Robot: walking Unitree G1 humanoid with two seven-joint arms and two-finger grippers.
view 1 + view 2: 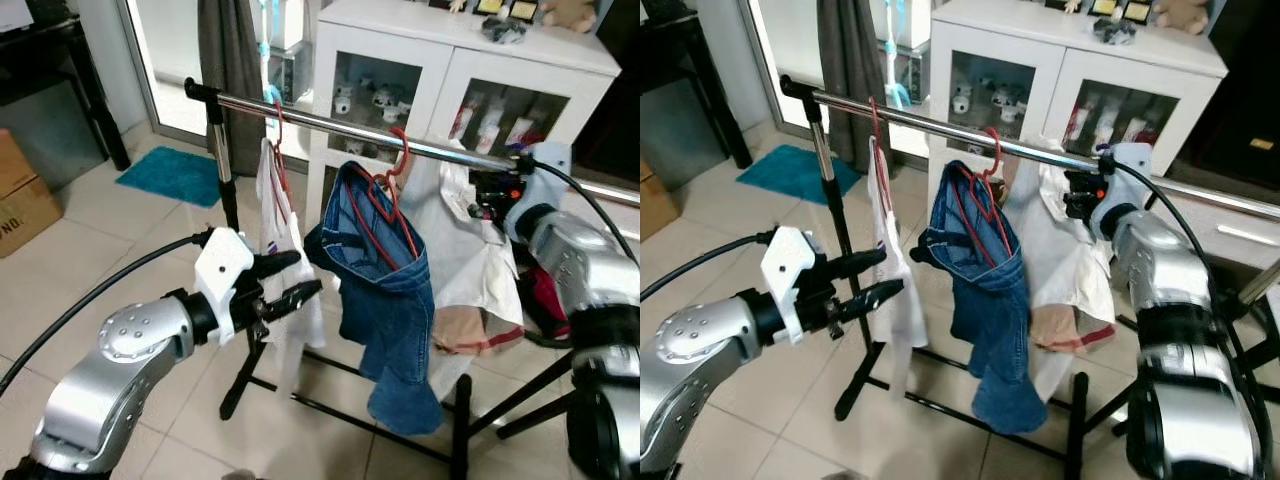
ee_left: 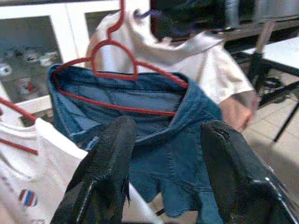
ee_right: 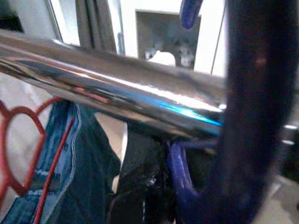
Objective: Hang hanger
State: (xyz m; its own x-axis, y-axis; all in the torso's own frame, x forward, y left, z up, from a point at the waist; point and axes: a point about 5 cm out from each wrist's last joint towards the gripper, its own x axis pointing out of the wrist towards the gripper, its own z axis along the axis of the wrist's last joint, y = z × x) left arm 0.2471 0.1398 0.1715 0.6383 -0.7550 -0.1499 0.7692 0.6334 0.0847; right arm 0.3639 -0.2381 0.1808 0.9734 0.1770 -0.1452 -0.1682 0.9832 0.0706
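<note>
A chrome rail (image 1: 330,122) of a clothes rack carries a red hanger with a white shirt (image 1: 280,220) and a red heart-shaped hanger (image 1: 385,190) with blue jeans (image 1: 395,330). Further right a cream shirt (image 1: 455,260) hangs on a purple hanger (image 3: 180,177), whose hook sits at the rail. My right gripper (image 1: 487,197) is up against the rail, shut on that purple hanger. Below the rail my left gripper (image 1: 308,273) is open and empty, beside the white shirt and pointing at the jeans (image 2: 168,154).
Behind the rack stand a white glass-door cabinet (image 1: 470,60) and a grey curtain (image 1: 230,50). On the tiled floor lie a teal mat (image 1: 170,172), a cardboard box (image 1: 20,195) at the far left, and the rack's black base bars (image 1: 330,410).
</note>
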